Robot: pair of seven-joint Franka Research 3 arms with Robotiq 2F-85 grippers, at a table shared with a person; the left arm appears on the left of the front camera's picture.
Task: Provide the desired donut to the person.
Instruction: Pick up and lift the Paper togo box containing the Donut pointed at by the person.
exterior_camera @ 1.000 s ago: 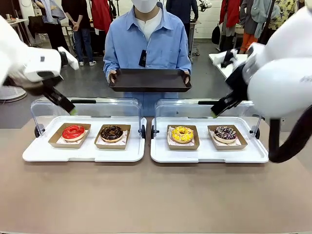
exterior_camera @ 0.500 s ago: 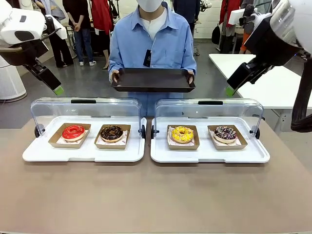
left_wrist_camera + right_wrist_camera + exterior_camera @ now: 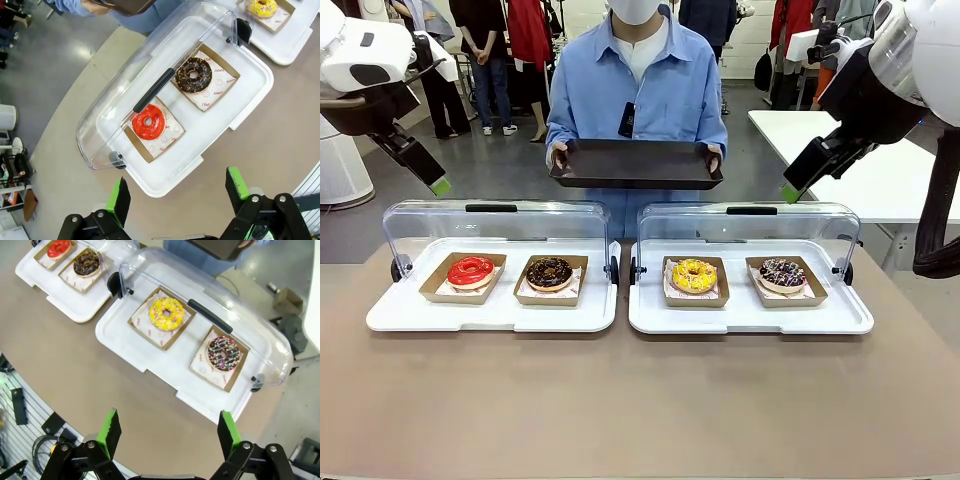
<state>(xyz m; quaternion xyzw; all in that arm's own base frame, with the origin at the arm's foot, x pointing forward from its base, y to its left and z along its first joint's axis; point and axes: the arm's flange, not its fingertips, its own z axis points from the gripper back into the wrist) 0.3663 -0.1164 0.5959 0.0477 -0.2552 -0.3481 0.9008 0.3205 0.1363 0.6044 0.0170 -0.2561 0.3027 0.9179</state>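
Front view: the person stands at the far side of the counter, both hands holding a dark tray level at the waist. Two white trays sit side by side on the counter, each with its clear lid raised behind the contents. The left white tray carries a red donut and a chocolate donut. The right white tray carries a yellow donut and a dark sprinkled donut. Each donut lies in its own brown cardboard holder. Which one is wanted cannot be told. This view places both arms high above the lids, well apart from the donuts, but does not settle the jaw gaps. The wrist views do: the left pincer hangs over the left white tray with jaws wide apart and nothing between them, and the right pincer is likewise spread and unloaded over the near edge of the counter, with all four donuts visible beyond it.
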